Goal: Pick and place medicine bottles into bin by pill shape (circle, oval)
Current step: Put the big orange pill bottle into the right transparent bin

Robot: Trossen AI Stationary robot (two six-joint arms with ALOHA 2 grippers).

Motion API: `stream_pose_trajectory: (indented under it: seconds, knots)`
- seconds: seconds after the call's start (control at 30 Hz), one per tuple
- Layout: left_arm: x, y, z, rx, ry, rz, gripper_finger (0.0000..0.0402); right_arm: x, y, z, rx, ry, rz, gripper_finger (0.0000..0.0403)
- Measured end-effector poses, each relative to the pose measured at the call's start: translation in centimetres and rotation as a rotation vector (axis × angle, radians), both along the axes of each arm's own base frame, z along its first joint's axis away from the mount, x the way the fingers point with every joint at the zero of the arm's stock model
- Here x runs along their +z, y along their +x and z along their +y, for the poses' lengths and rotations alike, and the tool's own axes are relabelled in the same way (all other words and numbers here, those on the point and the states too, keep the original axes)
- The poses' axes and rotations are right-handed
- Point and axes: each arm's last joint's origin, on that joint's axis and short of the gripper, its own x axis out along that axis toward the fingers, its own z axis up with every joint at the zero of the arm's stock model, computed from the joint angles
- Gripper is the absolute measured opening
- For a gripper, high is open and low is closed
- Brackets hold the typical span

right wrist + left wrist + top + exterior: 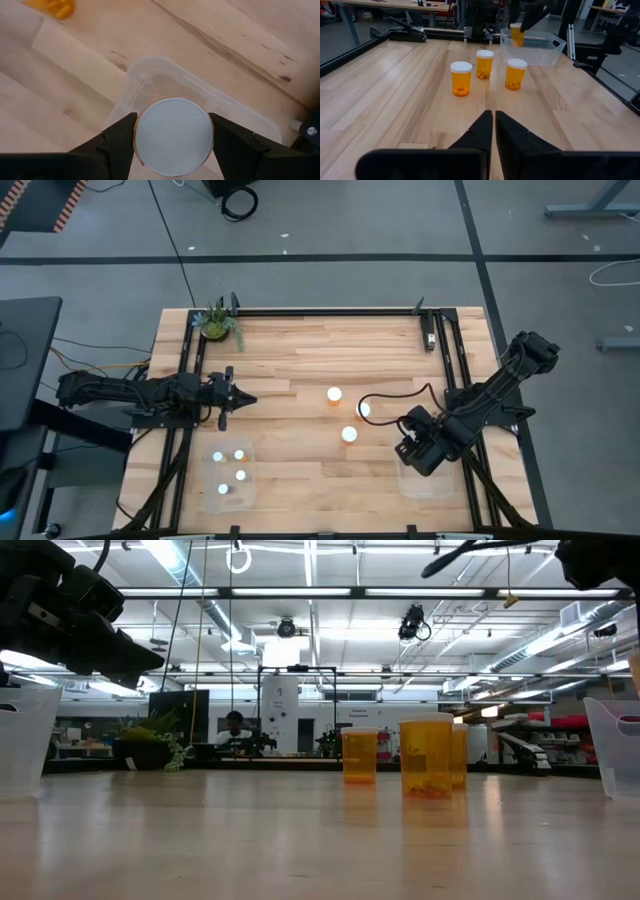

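Your right gripper (172, 137) pinches an orange bottle (173, 136) by its cap above the right bin (150, 75), while your left gripper (493, 132), fingers pressed together, faces three orange bottles (484, 63).

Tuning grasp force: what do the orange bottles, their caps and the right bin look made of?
Orange bottles: translucent amber plastic, glossy; the pills show through.
Caps: opaque white plastic, apparently matte; faint ribbing on the one in the right end effector.
Right bin: clear, slightly frosted plastic; the wood shows through.
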Motion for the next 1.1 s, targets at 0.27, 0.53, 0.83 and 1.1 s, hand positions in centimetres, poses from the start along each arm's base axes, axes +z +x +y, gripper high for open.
stream_pose_trajectory:
  seconds: [0.27, 0.53, 0.83, 1.1]
  knots:
    - [0.0, 0.0, 0.0, 0.000, 0.000, 0.000, 0.0028, -0.7, -0.1, -0.1, -0.054, 0.014, -0.010, 0.0241]
    - [0.0, 0.0, 0.0, 0.000, 0.000, 0.000, 0.0035, -1.3, 0.3, 0.8, -0.050, 0.028, -0.020, 0.0241]
    - [0.0, 0.0, 0.0, 0.000, 0.000, 0.000, 0.0023, -3.5, -0.4, 3.0, -0.083, 0.019, 0.065, 0.0241]
    - [0.0, 0.0, 0.0, 0.000, 0.000, 0.000, 0.0034, -4.7, -1.3, 3.9, -0.115, -0.062, 0.119, 0.0241]
